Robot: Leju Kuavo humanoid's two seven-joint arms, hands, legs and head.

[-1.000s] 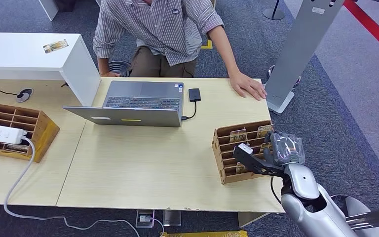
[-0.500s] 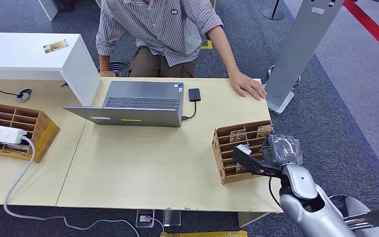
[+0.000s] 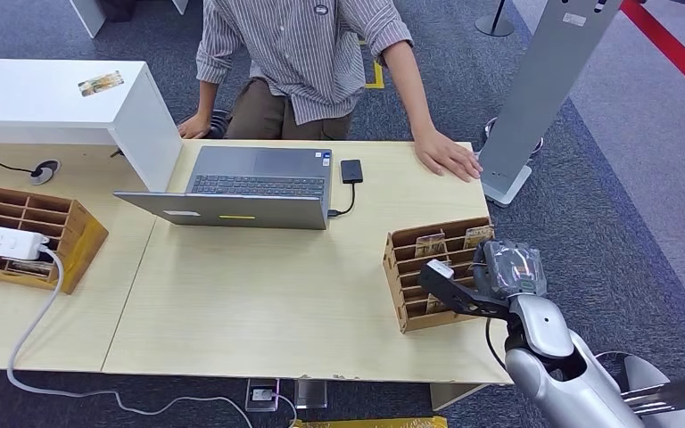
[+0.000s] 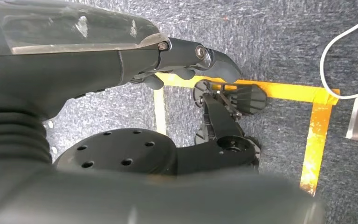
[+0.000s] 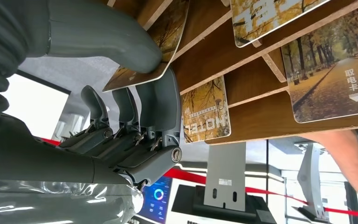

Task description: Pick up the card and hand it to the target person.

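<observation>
Right hand [image 5: 135, 116] pinching a card [image 5: 151, 44] between thumb and fingers [image 5: 161, 100], apparently still part-seated in the rack [image 3: 433, 276]; could snag or slip out if pulled askew.

Person [image 3: 308, 53] cut off at head-view top edge. Right hand [image 3: 477, 283] covers right side of card rack [image 3: 410, 267]; lower slots partly hidden. Pinched card [image 5: 142, 60] mostly behind thumb, print unreadable. Bench [image 3: 232, 303] left end out of frame.
</observation>
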